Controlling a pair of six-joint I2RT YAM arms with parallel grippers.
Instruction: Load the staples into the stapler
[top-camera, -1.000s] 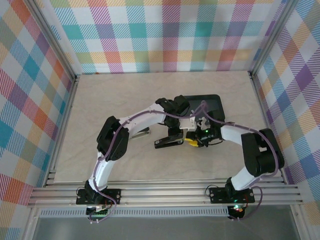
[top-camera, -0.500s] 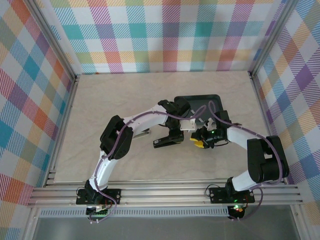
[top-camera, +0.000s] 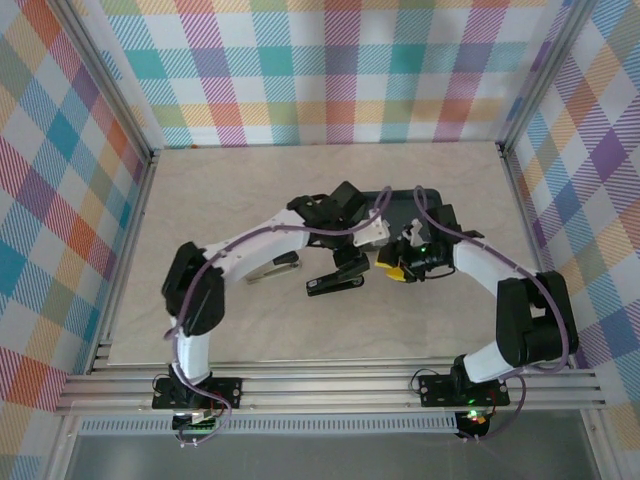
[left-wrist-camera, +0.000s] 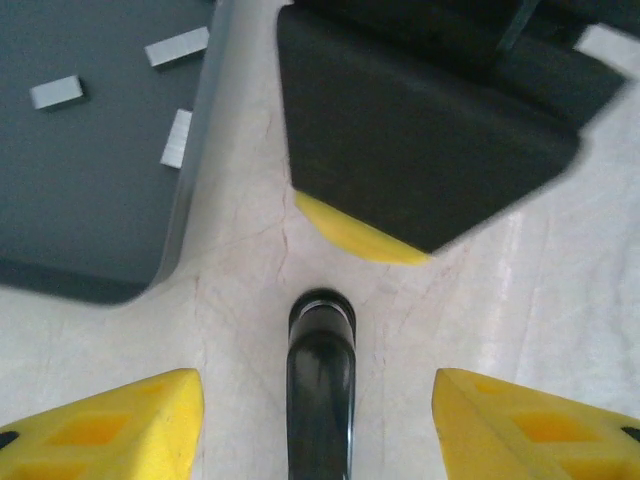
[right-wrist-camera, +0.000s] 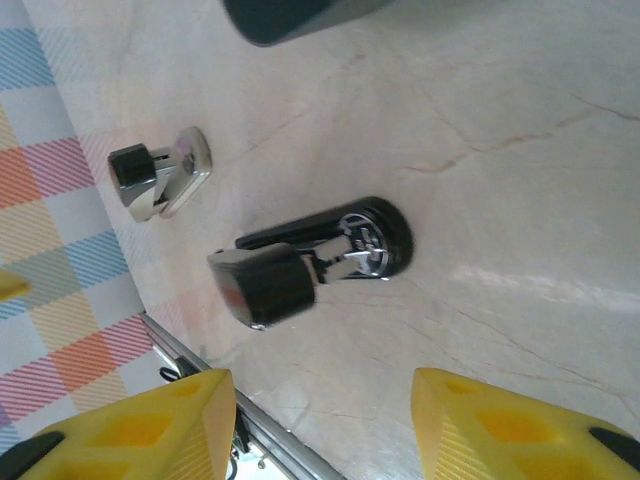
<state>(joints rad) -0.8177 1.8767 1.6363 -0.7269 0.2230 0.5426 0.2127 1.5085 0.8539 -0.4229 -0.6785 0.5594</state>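
Left gripper (left-wrist-camera: 318, 405), yellow fingers spread wide, has the slim black stapler (left-wrist-camera: 320, 385) below them; right gripper (right-wrist-camera: 325, 420), likewise spread and empty, faces it. Short light-grey metal staple strips (left-wrist-camera: 177, 47) lie on a dark-grey tray (left-wrist-camera: 90, 210).

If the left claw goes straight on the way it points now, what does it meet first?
Probably the black stapler: its rounded end lies below the open fingers of the left claw, in its line. Depth is unclear from the wrist view.
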